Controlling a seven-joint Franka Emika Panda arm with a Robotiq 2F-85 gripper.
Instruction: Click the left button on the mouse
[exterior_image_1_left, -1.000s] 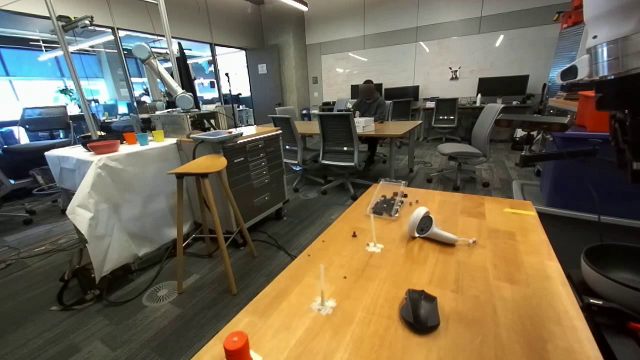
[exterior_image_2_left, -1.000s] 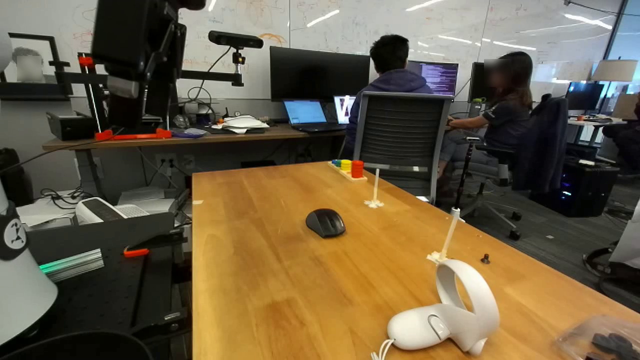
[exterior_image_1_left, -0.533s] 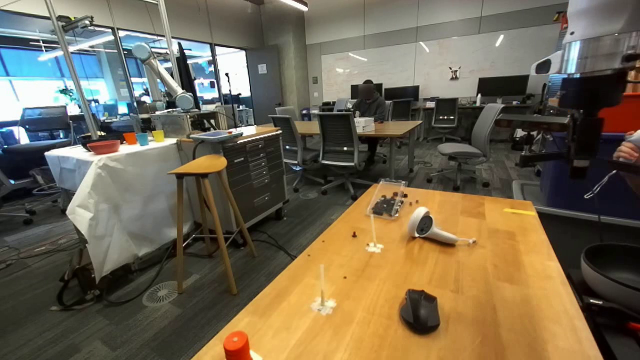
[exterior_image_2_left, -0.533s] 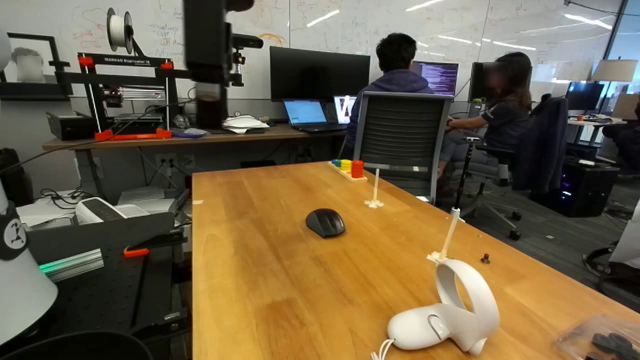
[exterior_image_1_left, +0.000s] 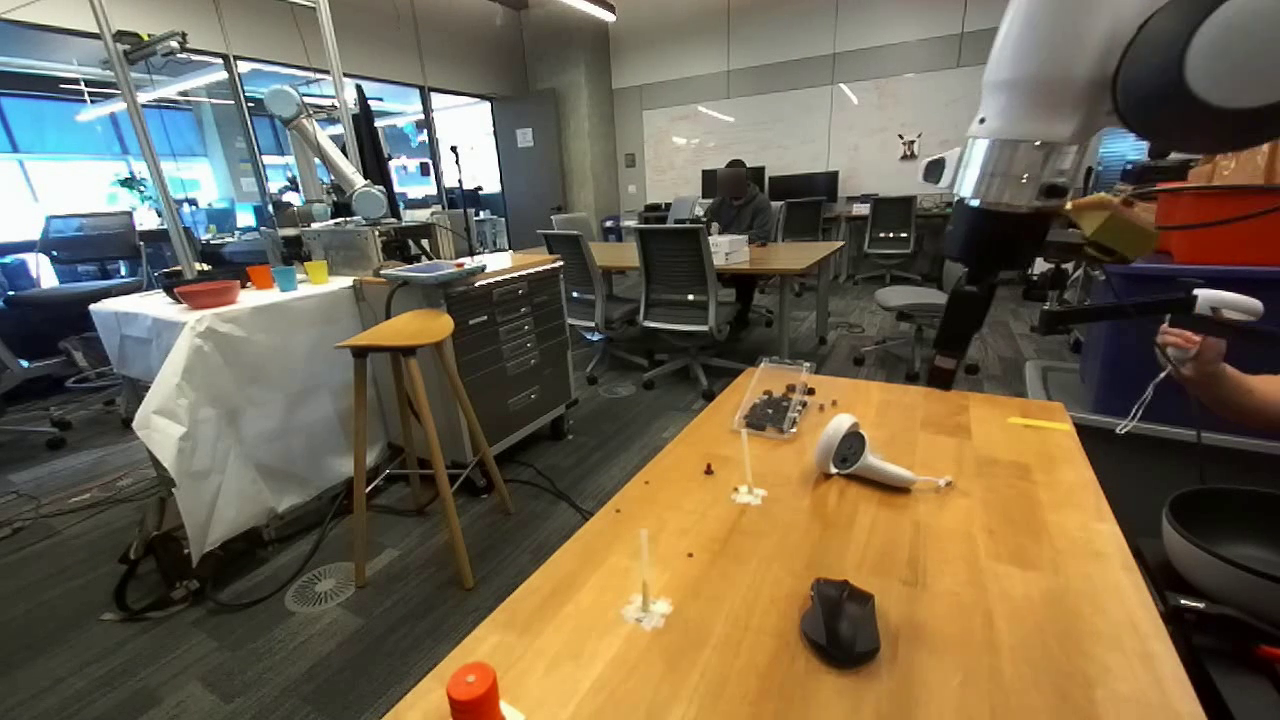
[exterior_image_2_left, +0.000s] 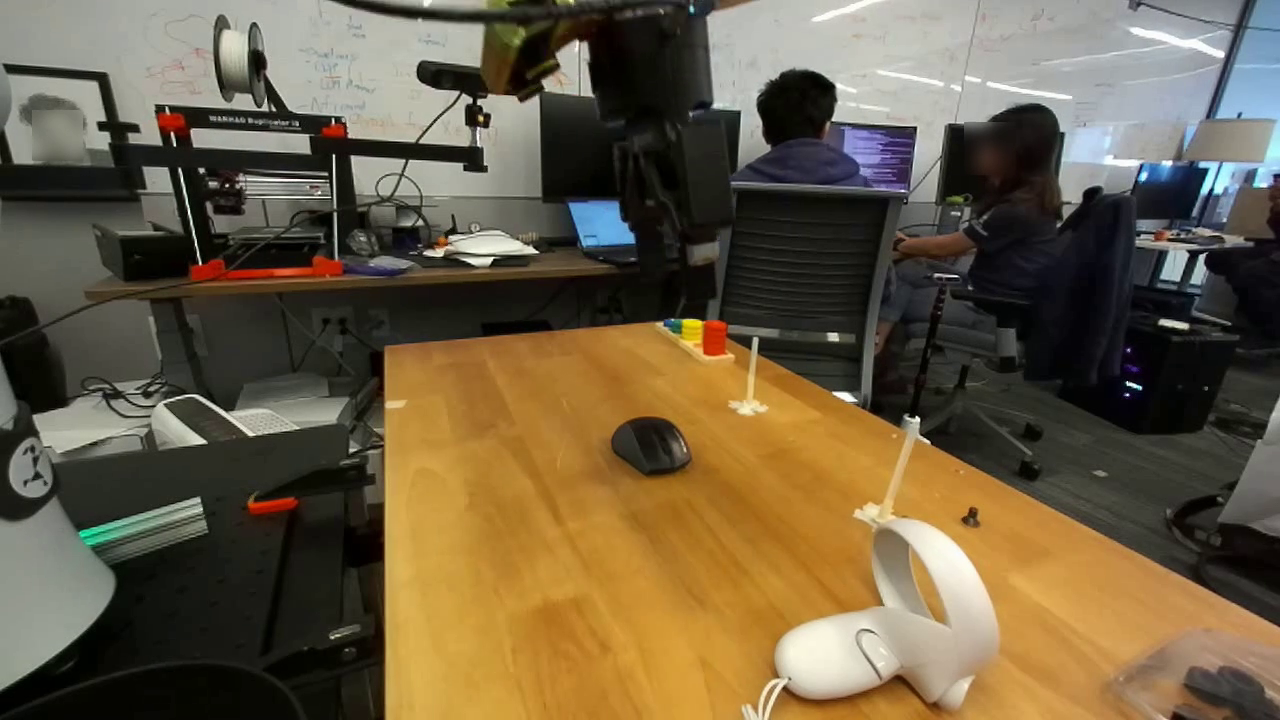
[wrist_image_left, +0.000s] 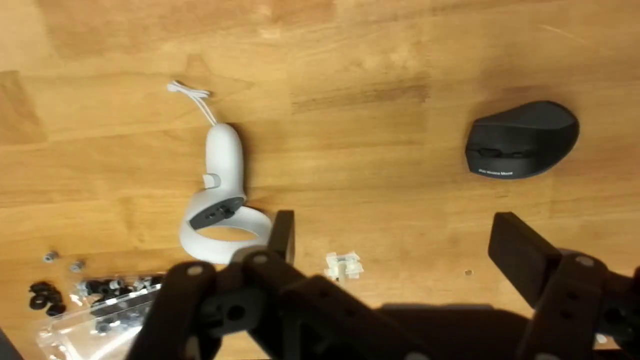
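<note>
Near left in wrist view: transparent tray (wrist_image_left: 90, 345) of dark parts (wrist_image_left: 102, 287). Left: white controller (wrist_image_left: 222, 190). Right of it: claw (wrist_image_left: 392, 232) above the counter (wrist_image_left: 360, 190), fingers (wrist_image_left: 522, 260) spread wide, gripping nothing. Far right: black mouse (wrist_image_left: 525, 140) on the counter, well apart from the claw.

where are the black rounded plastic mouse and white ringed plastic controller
Black rounded plastic mouse (wrist_image_left: 527, 140): wrist view, on its top shell.
White ringed plastic controller (exterior_image_2_left: 912, 640): in an exterior view, on its body beside the ring.

A wooden stool (exterior_image_1_left: 405, 328) stands on grey carpet (exterior_image_1_left: 310, 660) near a drawer cabinet (exterior_image_1_left: 512, 350); a whiteboard (exterior_image_1_left: 780, 140) lines the far wall (exterior_image_1_left: 690, 50), and a strip light (exterior_image_1_left: 587, 9) glows overhead.
</note>
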